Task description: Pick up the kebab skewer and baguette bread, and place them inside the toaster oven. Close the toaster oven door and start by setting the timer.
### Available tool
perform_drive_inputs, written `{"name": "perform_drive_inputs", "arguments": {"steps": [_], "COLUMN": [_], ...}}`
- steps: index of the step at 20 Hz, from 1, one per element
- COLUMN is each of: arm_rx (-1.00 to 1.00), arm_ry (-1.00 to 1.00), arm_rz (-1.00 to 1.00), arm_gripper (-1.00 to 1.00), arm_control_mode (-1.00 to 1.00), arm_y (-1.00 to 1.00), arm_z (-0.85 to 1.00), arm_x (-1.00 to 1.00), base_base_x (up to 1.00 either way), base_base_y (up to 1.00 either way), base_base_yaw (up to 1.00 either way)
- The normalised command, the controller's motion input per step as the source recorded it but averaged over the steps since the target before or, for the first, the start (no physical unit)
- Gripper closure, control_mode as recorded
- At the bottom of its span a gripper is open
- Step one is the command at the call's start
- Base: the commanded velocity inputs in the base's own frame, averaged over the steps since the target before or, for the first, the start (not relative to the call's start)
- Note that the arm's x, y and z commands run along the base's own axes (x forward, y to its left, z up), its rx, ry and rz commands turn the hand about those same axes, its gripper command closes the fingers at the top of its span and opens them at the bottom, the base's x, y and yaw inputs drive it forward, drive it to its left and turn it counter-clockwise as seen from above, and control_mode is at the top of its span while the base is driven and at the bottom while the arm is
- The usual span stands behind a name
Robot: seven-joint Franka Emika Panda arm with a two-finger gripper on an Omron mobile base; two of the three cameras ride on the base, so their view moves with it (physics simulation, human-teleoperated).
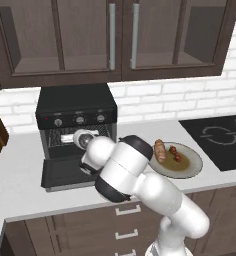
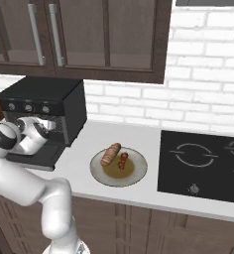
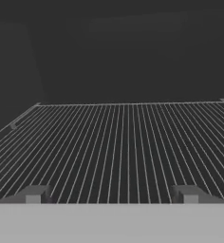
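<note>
White counter [image 1: 20,175] under the dark cabinets carries your toaster oven [image 1: 76,107], with the toaster oven door [image 1: 65,175] folded down flat. You see the gripper [image 3: 111,195] reaching inside over the wire rack [image 3: 118,142], its tips spread apart and holding nothing. On the plate [image 2: 136,173] beside the oven, the baguette bread [image 2: 110,154] and the kebab skewer [image 2: 122,160] lie close together.

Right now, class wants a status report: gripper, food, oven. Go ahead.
Gripper open, empty, over the wire rack inside the toaster oven. Baguette bread and kebab skewer on the plate. Toaster oven door down.
</note>
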Motion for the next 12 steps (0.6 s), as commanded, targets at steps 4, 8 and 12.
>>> {"name": "perform_drive_inputs", "arguments": {"steps": [4,8,12], "arm_rx": [0.0,0.0,0.0], "arm_ry": [0.01,0.07,0.1], "arm_rz": [0.0,0.0,0.0], "arm_gripper": [-1.0,-1.0,-1.0], "arm_control_mode": [-1.0,-1.0,-1.0], "arm_y": [0.01,0.0,0.1], "arm_z": [-0.26,-0.58,-0.79], "arm_x": [0.01,-0.38,-0.66], "base_base_x": [0.0,0.0,0.0], "base_base_y": [0.0,0.0,0.0], "base_base_yaw": [0.0,0.0,0.0]}}
